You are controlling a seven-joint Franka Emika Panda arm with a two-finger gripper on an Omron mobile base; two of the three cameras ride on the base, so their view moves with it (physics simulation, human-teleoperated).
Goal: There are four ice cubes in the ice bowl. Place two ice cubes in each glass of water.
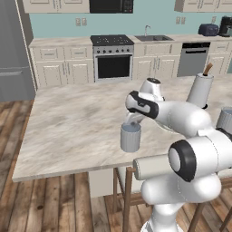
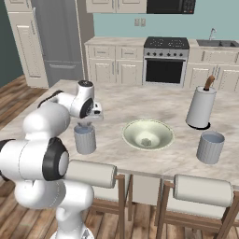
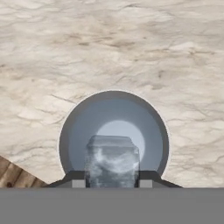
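Ice cube (image 3: 112,159) is pinched in my gripper (image 3: 112,183) right over the near glass of water (image 3: 113,135), so I'm at the drop step; next I just open up and let it fall in.

The counter (image 1: 68,122) looks like smooth stone, pale with brown streaks, a bit matt. The near glass of water (image 1: 130,138) looks like dull grey-blue plastic with tiny ribs on its side; the other glass of water (image 2: 210,147) looks the same. The ice cube (image 3: 112,161) is cloudy and shiny, like frosted glass. The ice bowl (image 2: 161,128) looks smooth and glossy, like china. The floor (image 1: 50,204) is brown wood planks. The stove (image 1: 113,56) looks like shiny metal.
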